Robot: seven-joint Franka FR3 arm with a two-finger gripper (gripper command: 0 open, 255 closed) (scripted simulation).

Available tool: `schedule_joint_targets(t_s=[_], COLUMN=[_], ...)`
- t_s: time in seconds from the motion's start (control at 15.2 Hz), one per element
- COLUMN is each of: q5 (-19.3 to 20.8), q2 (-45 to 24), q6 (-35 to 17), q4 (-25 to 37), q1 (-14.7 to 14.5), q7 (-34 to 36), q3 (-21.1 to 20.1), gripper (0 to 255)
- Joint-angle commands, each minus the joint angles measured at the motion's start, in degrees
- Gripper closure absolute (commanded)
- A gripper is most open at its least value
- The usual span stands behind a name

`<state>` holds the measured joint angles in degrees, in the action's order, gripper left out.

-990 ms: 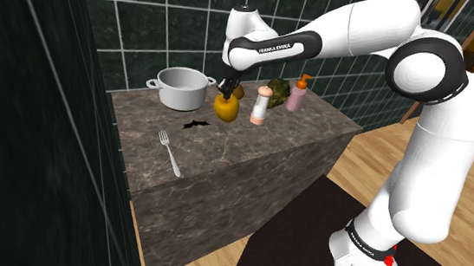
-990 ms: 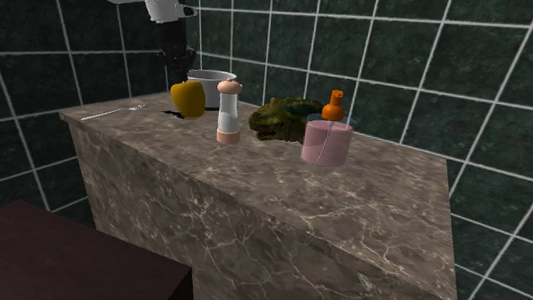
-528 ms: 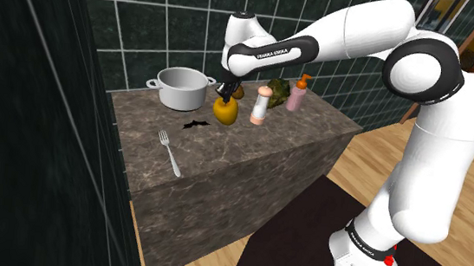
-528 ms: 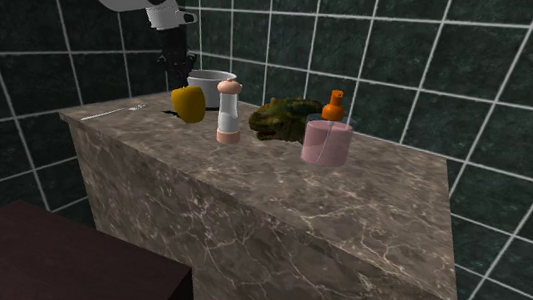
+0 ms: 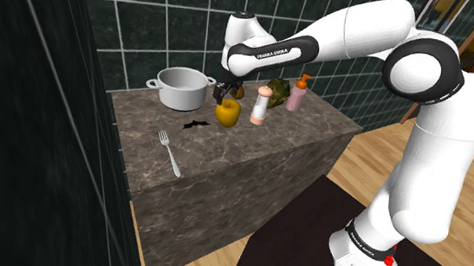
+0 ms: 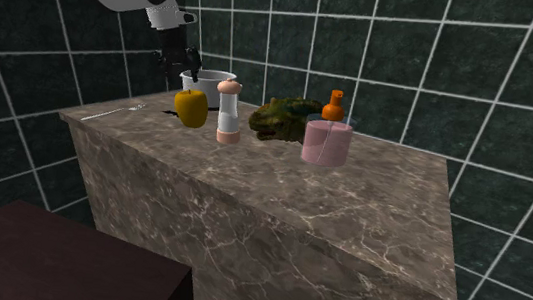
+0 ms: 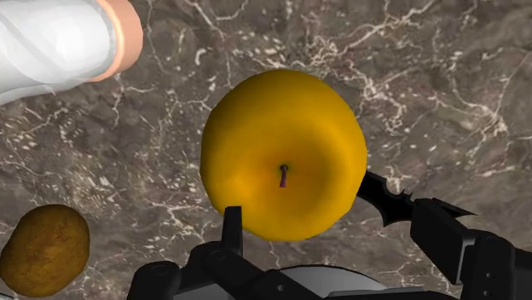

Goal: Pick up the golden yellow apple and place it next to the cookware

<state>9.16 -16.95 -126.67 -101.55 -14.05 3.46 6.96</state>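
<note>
**A:** Shoulder view first. Where is the yellow apple (image 5: 227,113)?

**B:** On the marble surface (image 5: 224,166), near the white pot (image 5: 180,89), to that view's right of it. The end effector (image 5: 226,90) hangs just above the apple, but I can't read its grip from there.

**A:** Second exterior view?

**B:** The apple stands in front of the pot and apart from it. The black fingers look spread above the apple.

**A:** Wrist view?

**B:** That settles it. The fingers (image 7: 232,223) stand wide apart with the apple between them, stem up, and neither touches it. Nothing is held. I judge this to be the release beside the pot. The next move calls for a straight lift clear, without nudging the apple toward the shaker (image 7: 60,38), which stands on the apple's far side from the pot.
</note>
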Motion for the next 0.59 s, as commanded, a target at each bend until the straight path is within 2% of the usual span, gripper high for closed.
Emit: schedule_joint_targets(t_s=[0.0, 0.26, 0.53], q5=[0.0, 0.06, 0.06], q2=[0.0, 3.38, 3.38], q6=[0.0, 5.99, 5.99], q4=[0.0, 2.53, 2.53], q1=[0.0, -0.7, -0.7], q7=[0.0, 0.02, 0.02], q3=[0.0, -0.27, -0.27], gripper=[0, 0, 0])
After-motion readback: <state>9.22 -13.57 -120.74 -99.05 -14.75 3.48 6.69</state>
